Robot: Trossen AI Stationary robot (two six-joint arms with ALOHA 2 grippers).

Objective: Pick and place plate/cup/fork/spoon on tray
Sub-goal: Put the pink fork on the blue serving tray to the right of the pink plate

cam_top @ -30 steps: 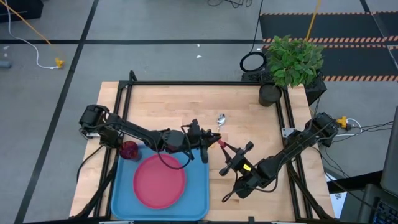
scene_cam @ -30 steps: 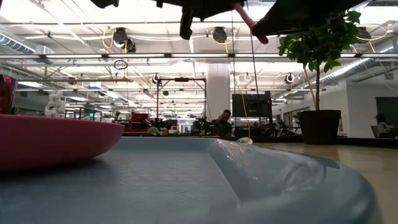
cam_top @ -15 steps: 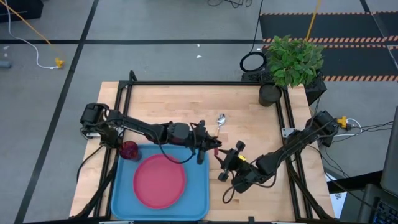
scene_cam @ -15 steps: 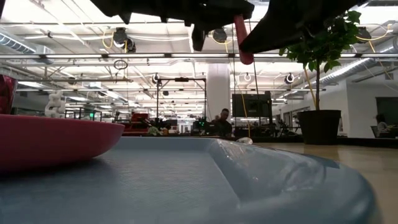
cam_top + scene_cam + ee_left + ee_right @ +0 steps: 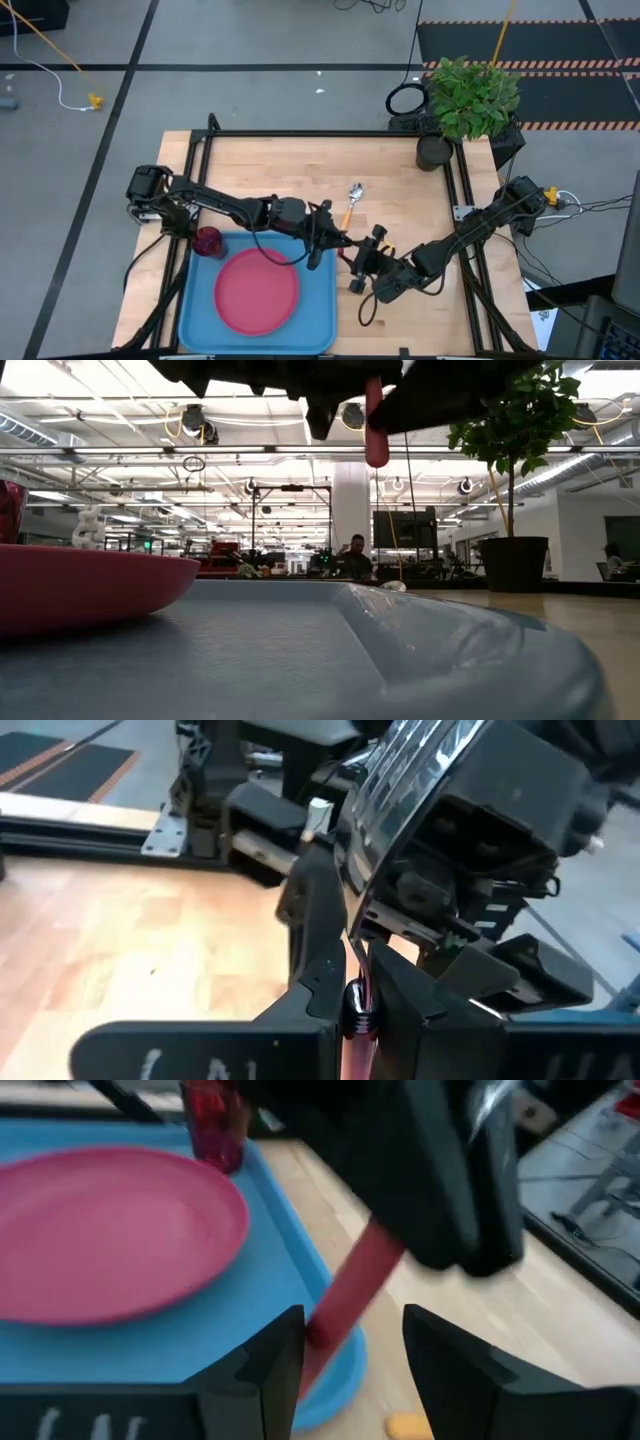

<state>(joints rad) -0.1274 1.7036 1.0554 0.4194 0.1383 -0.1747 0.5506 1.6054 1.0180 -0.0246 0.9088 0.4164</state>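
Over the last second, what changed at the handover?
The right hand opened, letting go of the fork, which the left hand now holds alone, handle hanging down. Both hands shifted toward the tray. The plate, cup and spoon stayed put.

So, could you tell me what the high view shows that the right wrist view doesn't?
Only the high view shows the spoon's bowl on the bare table, and the potted plant. Only the right wrist view shows the right gripper open around the fork handle, which the left gripper grips. Both show the plate and cup on the tray.
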